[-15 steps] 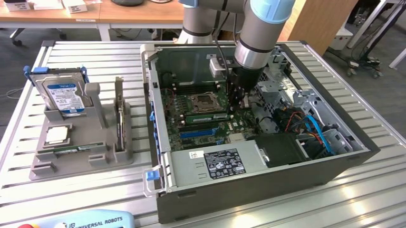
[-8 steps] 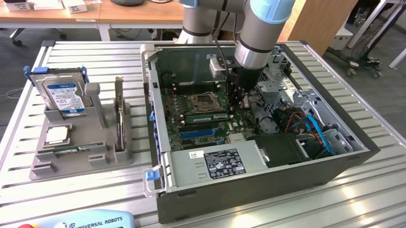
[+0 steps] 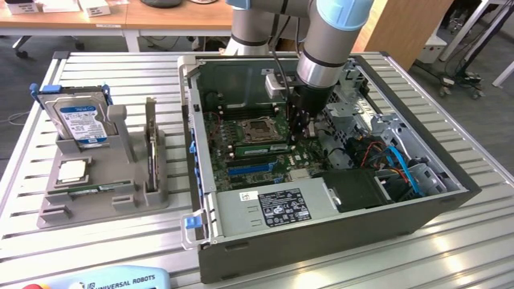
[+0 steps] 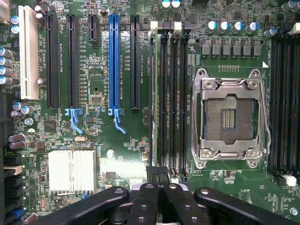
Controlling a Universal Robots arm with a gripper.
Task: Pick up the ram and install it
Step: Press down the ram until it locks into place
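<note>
Ram (image 4: 155, 98) stands edge-on in a memory slot beside the empty processor socket (image 4: 230, 117); gripper (image 4: 157, 180) closed just above its end, full seating unconfirmed.

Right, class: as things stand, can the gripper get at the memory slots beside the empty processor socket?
Probably yes: the gripper hangs shut inside the open case, directly above those slots, with nothing lying across them.

Exterior view looks down obliquely at the open computer case (image 3: 321, 229); wrist view faces its motherboard (image 4: 122, 154) closely.
</note>
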